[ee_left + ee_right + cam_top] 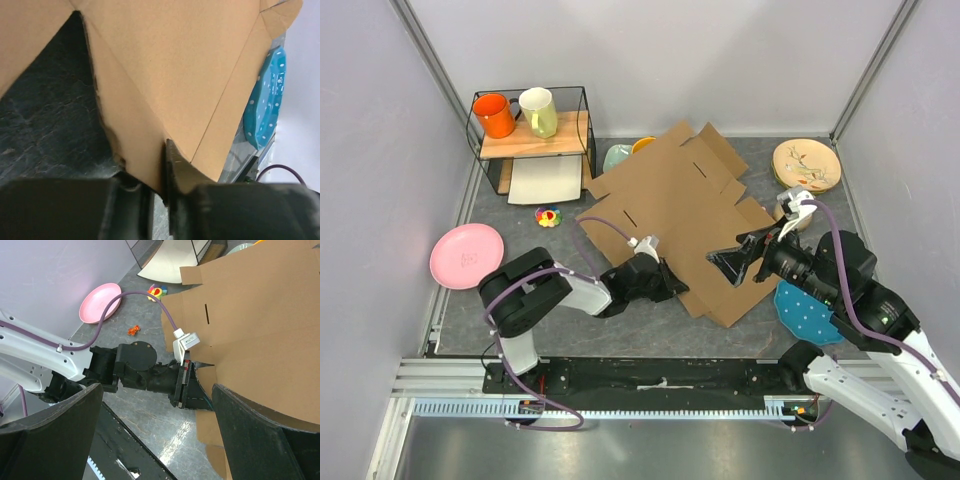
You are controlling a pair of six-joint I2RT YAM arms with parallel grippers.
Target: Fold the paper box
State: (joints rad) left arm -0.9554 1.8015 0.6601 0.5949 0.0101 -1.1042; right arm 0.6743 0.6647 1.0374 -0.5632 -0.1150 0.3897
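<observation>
The paper box (680, 215) lies unfolded, plain brown. The left tool (668, 284) pinches its near edge; the right tool (720, 263) gapes wide. Behind it, a rack (588, 120) holds an orange mug (495, 115) and a yellow mug (540, 112).

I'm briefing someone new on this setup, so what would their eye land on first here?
The paper box, a big brown cardboard sheet, lies unfolded across the middle of the table. The left gripper pinches its near edge; the right gripper hangs open over its right side. A pink plate sits at left, a teal dotted plate at near right.
</observation>
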